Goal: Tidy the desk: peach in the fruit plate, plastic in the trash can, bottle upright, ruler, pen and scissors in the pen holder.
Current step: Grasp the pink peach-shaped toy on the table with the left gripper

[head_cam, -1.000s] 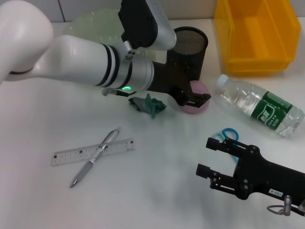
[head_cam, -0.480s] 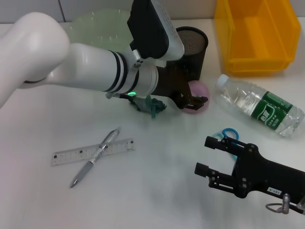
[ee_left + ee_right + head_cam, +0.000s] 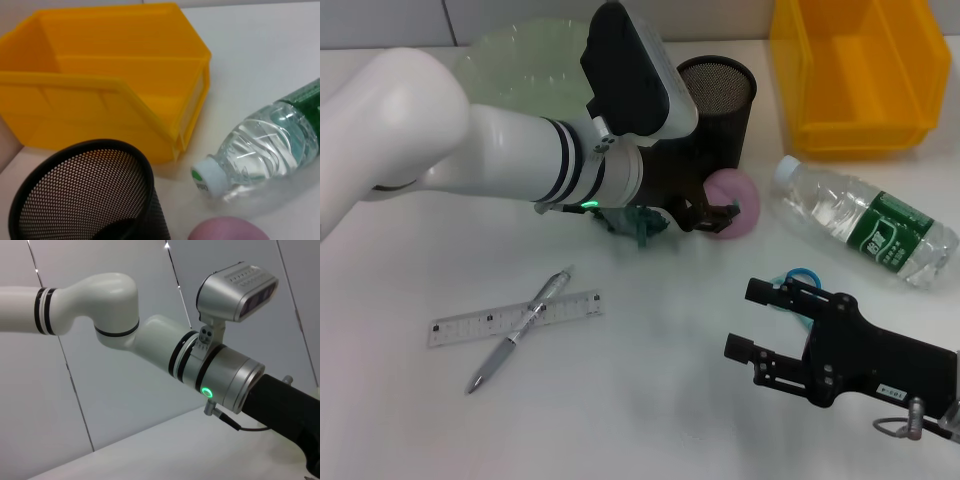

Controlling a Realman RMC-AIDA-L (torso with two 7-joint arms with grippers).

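My left tool (image 3: 717, 213) sits at the centre of the head view, its black fingers spread, both at the near left side of the peach; whether they press on it yet I cannot tell. The peach is a smooth, round, pink thing, and it lies on the white surface (image 3: 650, 400) just below the pen holder (image 3: 717, 105), a black wire-mesh cup standing upright. Just left of the tool, partly under my wrist, is the plastic (image 3: 638, 222), a crumpled dark green scrap. Behind my arm, in the upper left of the frame, the fruit plate (image 3: 520, 60) shows as a pale green translucent dish. To the right lies the bottle (image 3: 865, 232) on its side, clear, ribbed, with a white cap and a green label, and above it the trash can (image 3: 855, 70), a yellow open bin of hard plastic. At lower left a clear ruler (image 3: 515, 318) lies flat with a silver pen (image 3: 520, 328) crossing it. My right tool (image 3: 752, 320) hovers at lower right with its fingers spread, holding nothing, right beside the blue-handled scissors (image 3: 802, 285).
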